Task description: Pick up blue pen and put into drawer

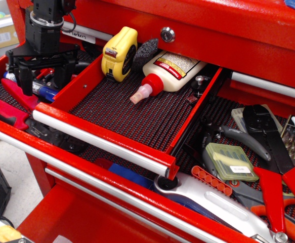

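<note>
White-barrelled blue pen (40,90) w/ blue cap lies under gripper (42,76), fingers spread either side.

This is a workshop or a tool room. A red metal tool chest (268,40) with silver bar handles stands with its drawers open. Inside lie a yellow tape measure (119,53), red-handled pliers (8,109), a white glue bottle with a pink nozzle (165,71) and a green plastic bit case (230,162) on dark mesh liner.
</note>
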Robot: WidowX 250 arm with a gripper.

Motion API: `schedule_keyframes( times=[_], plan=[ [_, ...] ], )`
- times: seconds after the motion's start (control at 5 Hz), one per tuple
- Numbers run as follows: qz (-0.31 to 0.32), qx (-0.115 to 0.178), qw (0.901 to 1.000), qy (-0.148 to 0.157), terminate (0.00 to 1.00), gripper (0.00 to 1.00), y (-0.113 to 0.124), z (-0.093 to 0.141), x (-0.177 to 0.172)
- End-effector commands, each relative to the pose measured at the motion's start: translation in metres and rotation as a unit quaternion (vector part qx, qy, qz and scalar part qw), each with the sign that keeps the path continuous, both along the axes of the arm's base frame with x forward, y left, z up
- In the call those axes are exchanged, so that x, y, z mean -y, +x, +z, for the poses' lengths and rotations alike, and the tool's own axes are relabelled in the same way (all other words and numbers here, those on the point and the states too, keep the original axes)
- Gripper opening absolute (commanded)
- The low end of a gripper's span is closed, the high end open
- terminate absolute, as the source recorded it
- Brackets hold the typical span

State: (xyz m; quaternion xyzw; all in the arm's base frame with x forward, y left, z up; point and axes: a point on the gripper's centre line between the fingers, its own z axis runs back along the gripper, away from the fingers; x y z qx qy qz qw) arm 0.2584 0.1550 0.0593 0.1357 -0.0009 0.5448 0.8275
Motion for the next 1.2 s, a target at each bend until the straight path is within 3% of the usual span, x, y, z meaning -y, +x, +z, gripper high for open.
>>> schedule_keyframes(
  times=[0.0, 0.2, 0.4, 0.6, 1.0],
  plan=[
    [-0.008, 0.030, 0.9995, 0.004, 0.00, 1.00, -0.003, -0.010, -0.018],
    [-0.014, 0.037, 0.9992, -0.005, 0.00, 1.00, -0.006, -0.023, -0.018],
    [-0.015, 0.029, 0.9994, -0.008, 0.00, 0.00, -0.005, -0.016, -0.017],
    [-0.026, 0.013, 0.9996, -0.008, 0.00, 0.00, -0.005, -0.003, -0.017],
    [-0.035, -0.048, 0.9978, 0.029, 0.00, 0.00, -0.009, 0.057, -0.004]
  ],
)
